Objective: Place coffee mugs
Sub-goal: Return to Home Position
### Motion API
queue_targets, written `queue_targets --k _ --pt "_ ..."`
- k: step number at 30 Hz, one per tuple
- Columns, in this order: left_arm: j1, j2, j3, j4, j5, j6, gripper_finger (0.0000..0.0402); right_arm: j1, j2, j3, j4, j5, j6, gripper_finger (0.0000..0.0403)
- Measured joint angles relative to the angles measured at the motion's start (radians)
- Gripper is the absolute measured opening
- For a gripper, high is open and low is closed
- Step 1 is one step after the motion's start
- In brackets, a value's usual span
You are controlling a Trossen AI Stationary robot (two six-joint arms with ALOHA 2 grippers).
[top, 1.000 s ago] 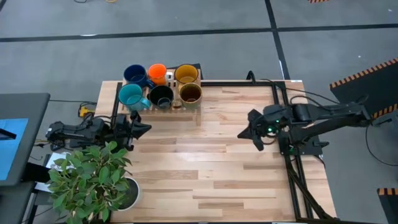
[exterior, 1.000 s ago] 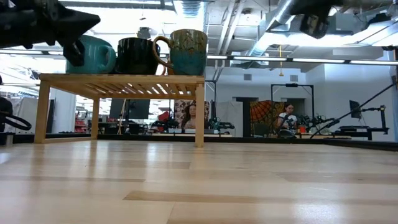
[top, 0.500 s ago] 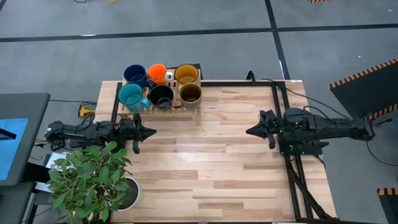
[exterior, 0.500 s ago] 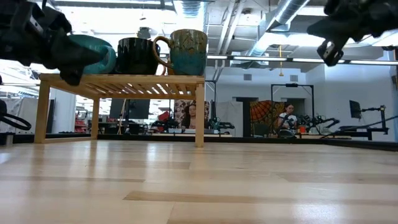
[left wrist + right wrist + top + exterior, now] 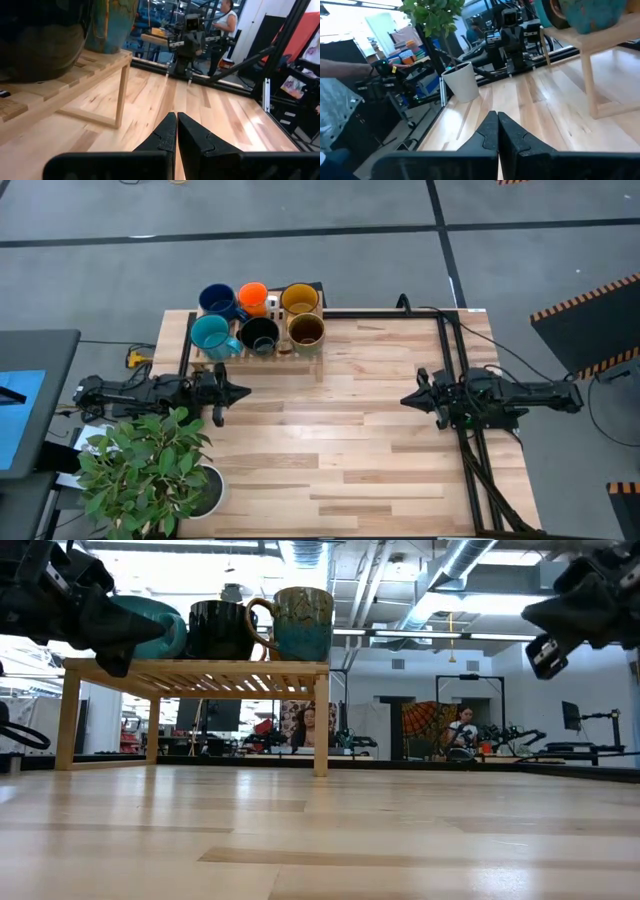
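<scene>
High view: six coffee mugs (image 5: 260,333) on the shelf (image 5: 200,667).
Left fingers (image 5: 167,135) pressed together, empty, near the mugs; right fingers (image 5: 490,131) likewise, well apart across the desk (image 5: 340,440).

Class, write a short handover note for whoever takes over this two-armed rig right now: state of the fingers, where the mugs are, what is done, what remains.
Left gripper: shut, empty, raised in front of the slatted wooden shelf, not touching it.
Right gripper: shut, empty, near the right edge of the light wooden table.
Mugs: all six stand on the shelf. Back row: dark blue mug, orange mug, yellow mug. Front row: teal mug, black mug, olive-brown mug.
Done: placing.
Left: probably only parking both arms.
</scene>
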Motion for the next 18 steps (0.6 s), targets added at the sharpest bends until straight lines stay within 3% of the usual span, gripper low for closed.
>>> queue_targets --k 7,12,18 --pt "0.000 0.000 0.000 -0.001 0.001 0.000 0.0000 -0.001 -0.056 -0.024 -0.003 0.006 -0.071 0.0021" --pt "0.000 0.000 0.000 -0.002 0.002 0.000 0.0000 -0.001 -0.057 -0.024 -0.011 0.009 0.039 0.0041" --pt "0.000 0.000 -0.005 0.008 0.029 0.000 0.0000 -0.001 -0.057 -0.025 -0.015 0.009 0.063 0.0052"
